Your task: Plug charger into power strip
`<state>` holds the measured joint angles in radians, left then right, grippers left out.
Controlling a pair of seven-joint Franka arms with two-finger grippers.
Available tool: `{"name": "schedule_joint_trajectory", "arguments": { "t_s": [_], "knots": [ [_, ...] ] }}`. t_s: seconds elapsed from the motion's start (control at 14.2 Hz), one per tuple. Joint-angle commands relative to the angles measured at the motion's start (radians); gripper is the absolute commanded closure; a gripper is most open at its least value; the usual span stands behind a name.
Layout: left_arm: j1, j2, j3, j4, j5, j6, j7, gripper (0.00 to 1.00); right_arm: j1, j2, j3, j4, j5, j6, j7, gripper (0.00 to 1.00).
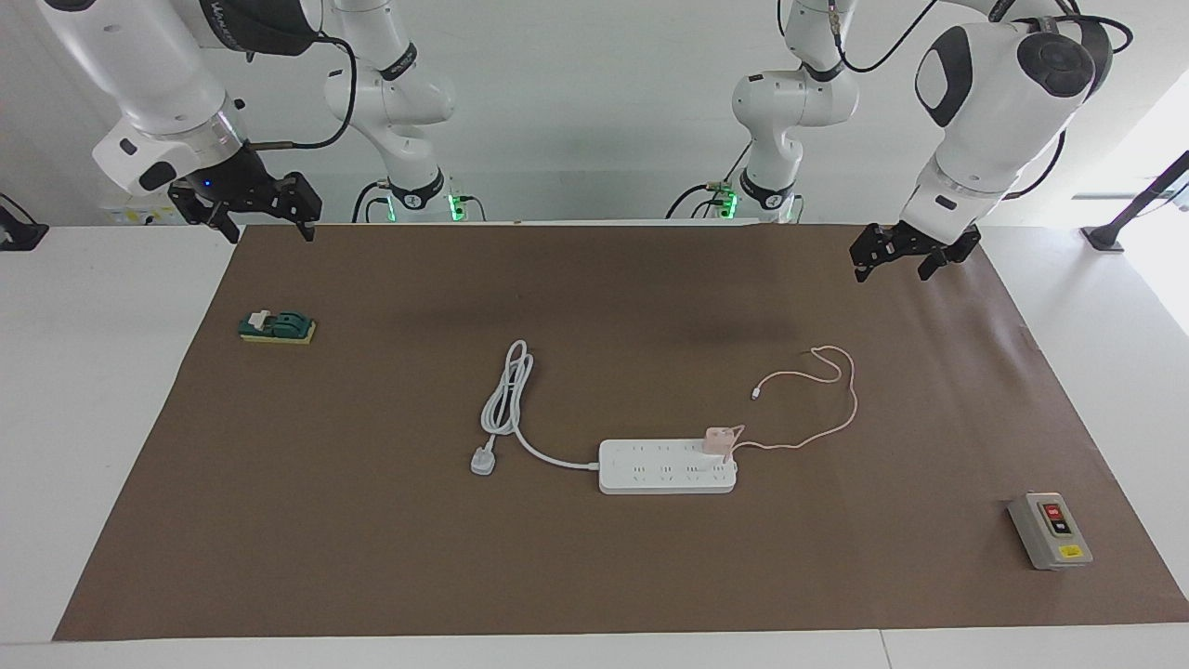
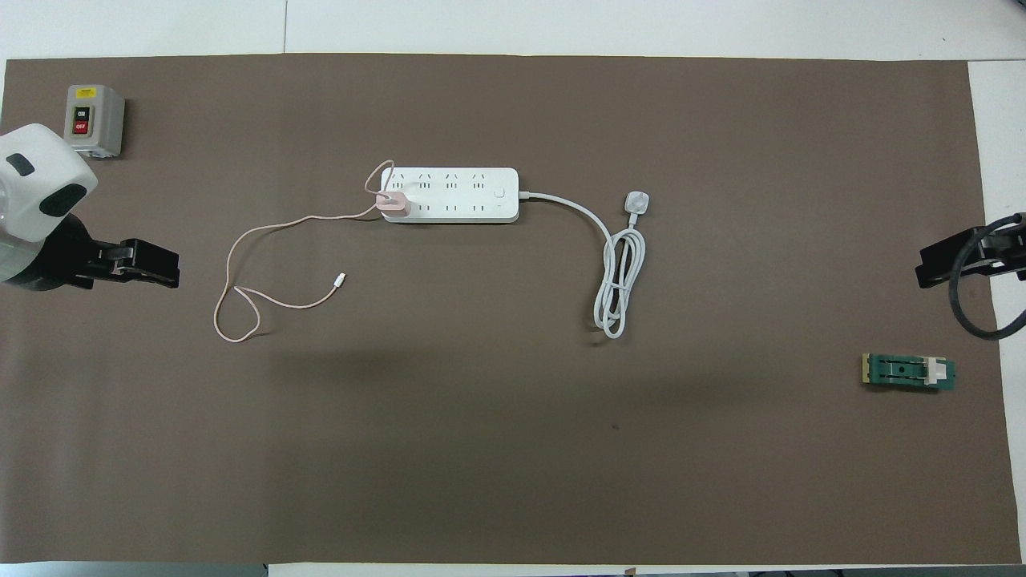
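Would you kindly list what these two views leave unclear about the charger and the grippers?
- Charger pins: both views, hidden under its body on the power strip; seating depth unknown.
- Right gripper: overhead view, cut by the edge.
- Left gripper: overhead view, fingers overlap side-on.

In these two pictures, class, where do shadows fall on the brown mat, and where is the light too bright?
Facing view: two soft dark bands lie on the brown mat, nearer the robots than the power strip; strong glare whitens the background at the left arm's end. Overhead view: the same two blurred bands show nearer the robots than the strip, with even light and no glare.
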<state>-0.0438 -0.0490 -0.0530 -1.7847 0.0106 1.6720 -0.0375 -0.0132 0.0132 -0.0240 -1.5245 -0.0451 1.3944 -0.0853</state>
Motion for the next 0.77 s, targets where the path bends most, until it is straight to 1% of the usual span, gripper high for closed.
{"name": "schedule_joint_trajectory", "arguments": {
  "t_s": [0.0, 0.42, 0.7],
  "knots": [
    [0.007, 0.012, -0.007, 0.019, -0.012, 0.006, -0.013, 0.00, -0.008, -0.013, 0.010, -0.019, -0.016, 0.005, 0.007, 0.00],
    [0.009, 0.015, -0.007, 0.019, -0.009, 0.009, -0.027, 0.00, -0.014, -0.013, 0.016, -0.022, -0.013, 0.017, -0.001, 0.00],
    [0.007, 0.014, -0.007, 0.019, -0.009, 0.009, -0.027, 0.00, -0.016, -0.038, 0.012, -0.094, -0.010, 0.126, 0.001, 0.00]
  ]
}}
